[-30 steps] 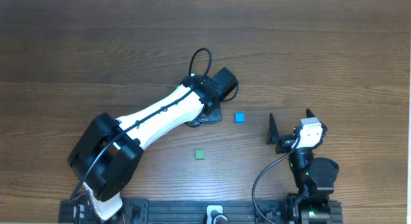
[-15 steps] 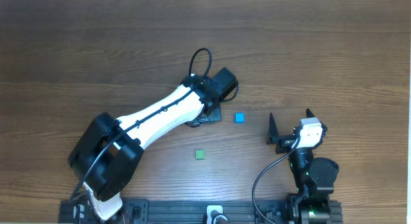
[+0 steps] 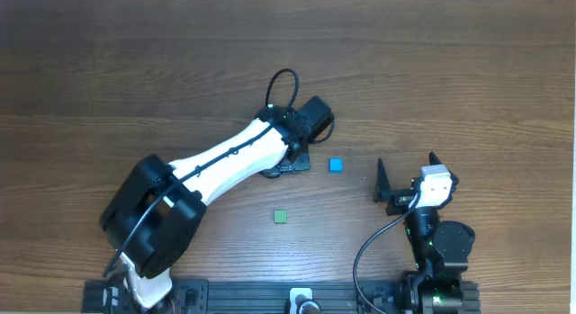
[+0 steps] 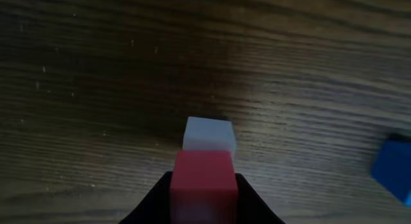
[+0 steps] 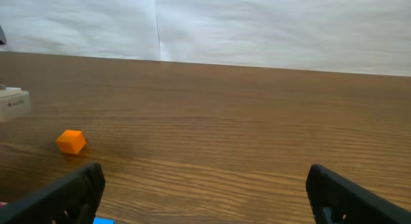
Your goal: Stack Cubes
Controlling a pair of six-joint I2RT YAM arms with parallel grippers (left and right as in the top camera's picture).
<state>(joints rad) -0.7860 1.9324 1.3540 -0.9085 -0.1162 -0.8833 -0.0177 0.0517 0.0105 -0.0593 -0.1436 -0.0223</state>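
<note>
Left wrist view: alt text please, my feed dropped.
The left gripper is shut on a red cube, held just by a white cube on the wooden table; whether they touch is unclear. A blue cube lies apart from both.

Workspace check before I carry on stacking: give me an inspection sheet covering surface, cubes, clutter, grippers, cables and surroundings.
Surface: wooden table, no damage or spill seen.
Job's things: red cube held in the left gripper; white cube right against it, cannot tell whether the red one rests on it; blue cube, green cube and orange cube loose and unstacked.
Clutter: nothing seen.
Grippers: left gripper shut on the red cube; right gripper open, holding nothing.
Cables: black loop at the left wrist, black cable beside the right arm; neither touches a cube.
Surroundings: white wall behind the table.
</note>
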